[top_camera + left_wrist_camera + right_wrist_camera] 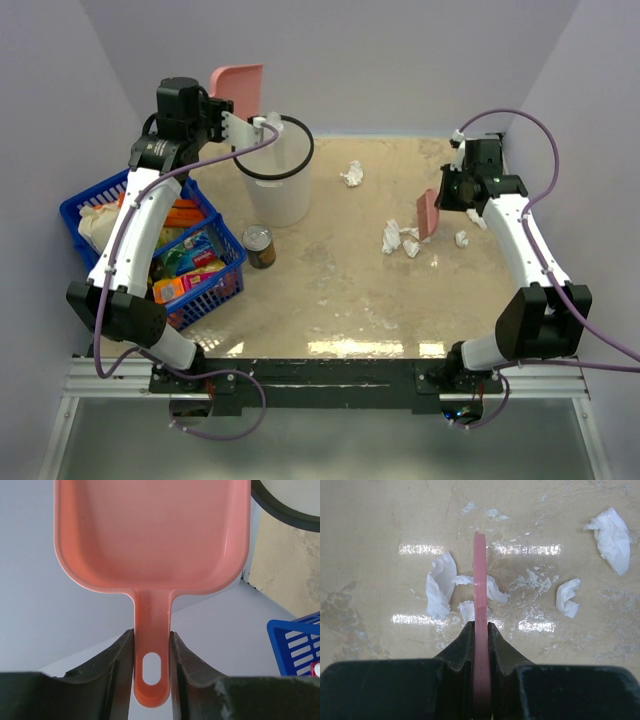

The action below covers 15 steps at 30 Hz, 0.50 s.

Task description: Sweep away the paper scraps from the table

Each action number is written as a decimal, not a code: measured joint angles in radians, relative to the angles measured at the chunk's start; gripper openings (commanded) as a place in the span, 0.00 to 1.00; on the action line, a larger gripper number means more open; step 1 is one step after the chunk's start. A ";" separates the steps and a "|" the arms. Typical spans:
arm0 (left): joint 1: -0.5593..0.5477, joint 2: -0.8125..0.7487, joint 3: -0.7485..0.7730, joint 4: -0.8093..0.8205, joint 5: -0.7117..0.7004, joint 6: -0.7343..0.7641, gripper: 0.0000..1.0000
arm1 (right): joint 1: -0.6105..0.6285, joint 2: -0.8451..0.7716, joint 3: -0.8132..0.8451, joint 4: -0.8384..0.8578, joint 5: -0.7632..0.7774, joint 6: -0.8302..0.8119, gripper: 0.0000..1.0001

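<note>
The left gripper (152, 639) is clenched on the handle of a pink plastic dustpan (150, 535). It holds the dustpan up in the air over the far left corner of the shiny beige marble-look table (330, 295). The pan end points up and the pan has nothing in it.

Just beside the dustpan, near the far left corner, stands a tall white bin with a black ring on top (280, 190). A round tin can (259, 246) stands in front of the bin. A blue plastic basket full of groceries (225, 235) sits at the left edge, just beside the can.

The right gripper (480, 630) is clenched on a flat pink plastic paddle (479, 580). It holds the paddle on its thin edge, low over the table near the right edge. I cannot tell if the paddle touches the table.

The small crumpled white paper scraps (398, 238) all lie on the table, but for one that is dropping into the bin. A few sit in a little bunch right at the paddle, on the side toward the middle of the table. One small scrap lies on the paddle's other side, nearer the right edge, and another shows just by the right arm. One more lies alone near the far edge, between the bin and the right arm. The bin, can and basket are well apart from the bunch.
</note>
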 measured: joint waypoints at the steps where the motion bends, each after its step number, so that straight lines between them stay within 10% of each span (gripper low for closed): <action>1: 0.000 0.000 0.000 0.002 -0.001 0.000 0.00 | 0.000 0.000 0.000 0.000 -0.003 0.000 0.00; 8: 0.000 0.000 0.017 0.025 -0.010 -0.069 0.00 | -0.002 0.000 0.000 0.000 -0.058 -0.006 0.00; 15: -0.021 0.021 0.304 -0.056 0.183 -0.455 0.00 | 0.014 0.210 0.264 0.007 -0.184 -0.022 0.00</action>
